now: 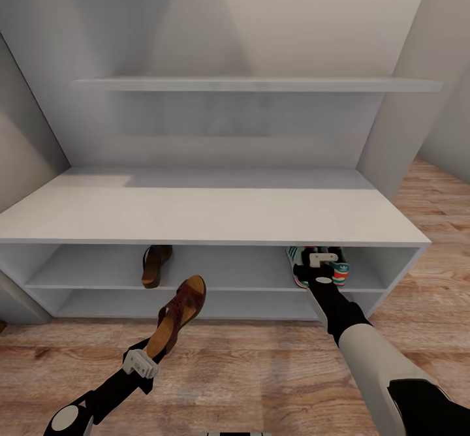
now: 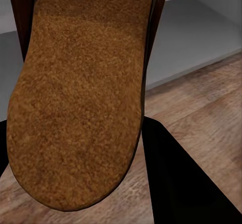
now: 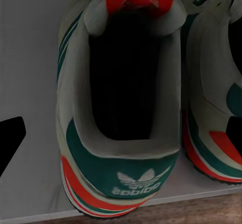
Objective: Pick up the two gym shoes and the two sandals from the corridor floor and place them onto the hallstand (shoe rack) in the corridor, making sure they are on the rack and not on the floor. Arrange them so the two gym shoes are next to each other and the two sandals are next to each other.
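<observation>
My left gripper (image 1: 155, 350) is shut on the heel end of one dark brown sandal (image 1: 180, 312), holding it tilted above the corridor floor (image 1: 261, 371) in front of the hallstand (image 1: 209, 217). Its tan sole (image 2: 80, 93) faces the left wrist camera. The other sandal (image 1: 156, 265) lies on the upper shelf tier, left of middle. The two gym shoes (image 1: 320, 267) sit side by side on the same tier at the right. My right gripper (image 1: 316, 254) is open at their heels. One black finger (image 3: 11, 142) stands apart from the near gym shoe (image 3: 121, 108), with the second shoe (image 3: 217, 103) beside it.
The hallstand has a wide flat top, and a wall shelf (image 1: 254, 85) hangs above it. Grey walls close in on the left and right. Wood floor continues to the right of the stand (image 1: 437, 214). The lower shelf tier (image 1: 215, 305) sits just above the floor.
</observation>
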